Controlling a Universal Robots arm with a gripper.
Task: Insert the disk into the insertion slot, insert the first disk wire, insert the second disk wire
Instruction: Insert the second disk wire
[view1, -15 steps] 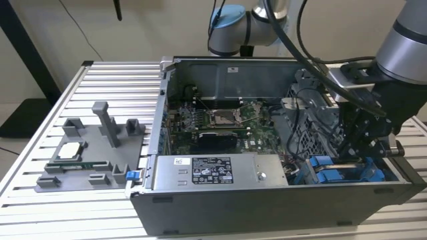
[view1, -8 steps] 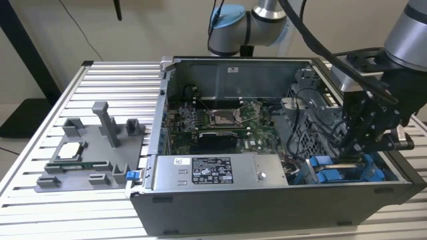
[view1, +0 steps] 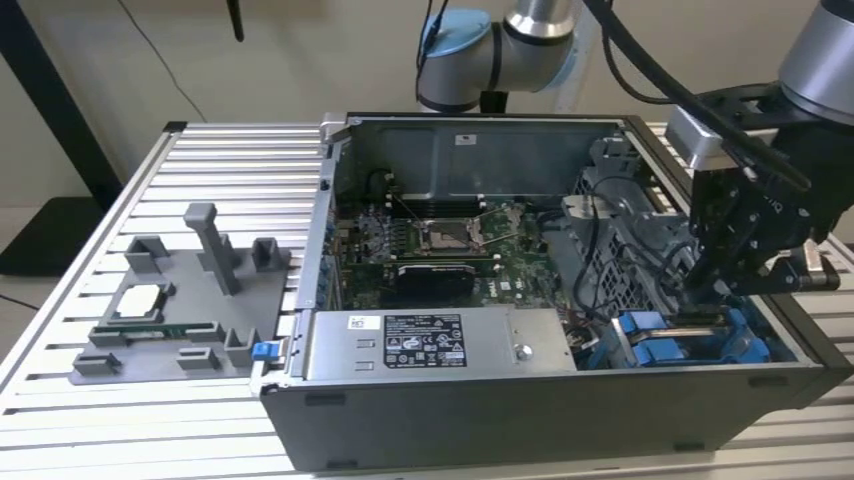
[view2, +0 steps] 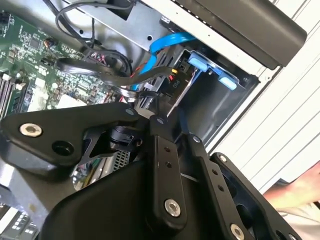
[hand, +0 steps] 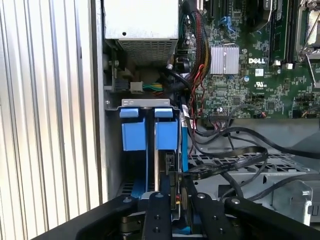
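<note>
Starting at the exterior view's left: a grey plastic fixture tray (view1: 174, 320) sits on the ribbed aluminium table (view1: 80, 400), with a tall grey post (view1: 214, 245) standing up out of it, a square silver processor chip (view1: 140, 298) lying flat near its left edge, and a green memory stick (view1: 154, 331) lying in front of the chip. A small blue clip (view1: 266, 351) sits at the tray's right edge, just beside the case.

Middle of the table is the open dark grey computer case (view1: 534, 420), lying on its side with the green motherboard (view1: 441, 240) facing up. Along the front wall lies the grey labelled power supply box (view1: 427, 345).

Further right, in the front corner of the case, is the bay with the bright blue plastic carrier frames (view1: 694, 345). The disk (hand: 167, 162) looks to be already sitting in the slot there, on edge between the blue carriers; in the first wrist view I only get its thin edge, so not much detail. In the second wrist view a light blue flat cable (view2: 160, 47) curves down toward the back of that bay, next to a bundle of black wires (view2: 95, 67).

The black robot gripper (view1: 707, 290) hangs right over the drive bay, reaching down into the case. In both wrist views its black linkage arms converge toward the disk's end, and the gripper (hand: 173, 192) may or may not be clenched on a small black connector, honestly I can't tell for sure.
</note>
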